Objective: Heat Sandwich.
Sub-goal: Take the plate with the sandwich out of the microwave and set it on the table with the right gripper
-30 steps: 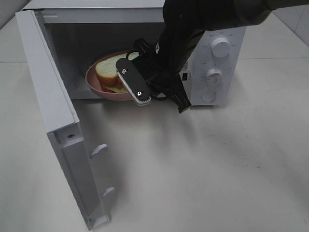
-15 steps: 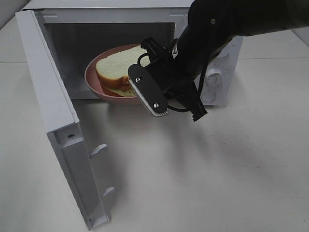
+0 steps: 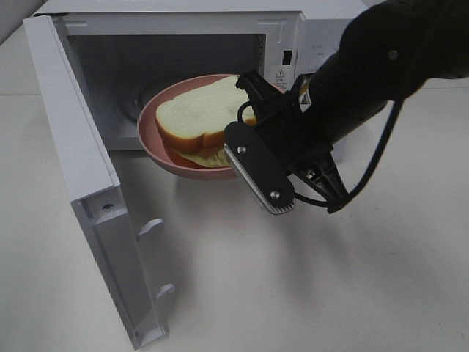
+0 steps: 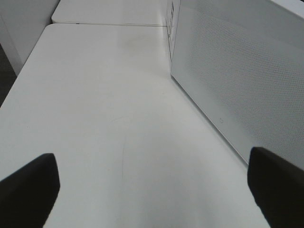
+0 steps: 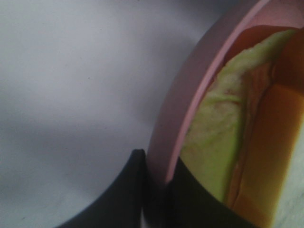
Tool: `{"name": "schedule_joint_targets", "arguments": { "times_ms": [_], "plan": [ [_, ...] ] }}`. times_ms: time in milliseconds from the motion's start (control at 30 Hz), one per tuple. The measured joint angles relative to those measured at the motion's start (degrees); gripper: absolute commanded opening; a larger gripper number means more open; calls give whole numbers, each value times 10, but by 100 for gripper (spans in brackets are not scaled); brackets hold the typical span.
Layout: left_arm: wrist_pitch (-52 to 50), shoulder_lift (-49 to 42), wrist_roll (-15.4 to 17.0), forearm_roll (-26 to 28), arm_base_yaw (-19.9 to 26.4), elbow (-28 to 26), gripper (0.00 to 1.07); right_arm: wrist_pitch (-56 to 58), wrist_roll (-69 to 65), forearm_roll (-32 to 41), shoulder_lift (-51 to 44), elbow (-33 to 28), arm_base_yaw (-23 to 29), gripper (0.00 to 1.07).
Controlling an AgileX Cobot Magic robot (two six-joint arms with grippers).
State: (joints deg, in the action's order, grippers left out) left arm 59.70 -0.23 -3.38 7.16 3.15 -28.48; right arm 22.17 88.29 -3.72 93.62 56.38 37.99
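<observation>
Right claw (image 3: 245,139) hides pink dish's (image 3: 157,143) near rim & sandwich (image 3: 198,117) corner; microwave (image 3: 176,18) knobs hidden behind arm. Left claw tips both in view.

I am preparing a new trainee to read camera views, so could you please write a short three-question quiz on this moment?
1. True or false: the microwave door is closed.
2. What is the right gripper clamped on? A) the sandwich B) the rim of the pink dish C) a control knob
3. Fill in: the left gripper has its jaws ____ over the bare table.

Key:
1. False; the door stands swung wide open.
2. B; the jaws pinch the dish rim, with the sandwich lying in the dish.
3. Open; it holds nothing.
</observation>
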Motion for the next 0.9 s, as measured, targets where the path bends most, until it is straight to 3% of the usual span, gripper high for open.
{"name": "schedule_joint_targets", "arguments": {
  "times_ms": [467, 900],
  "plan": [
    [0, 0, 0, 0, 0, 0, 104, -2, -12, 0, -113, -115, 0, 0],
    [0, 0, 0, 0, 0, 0, 104, 23, -43, 0, -224, -177, 0, 0]
  ]
}}
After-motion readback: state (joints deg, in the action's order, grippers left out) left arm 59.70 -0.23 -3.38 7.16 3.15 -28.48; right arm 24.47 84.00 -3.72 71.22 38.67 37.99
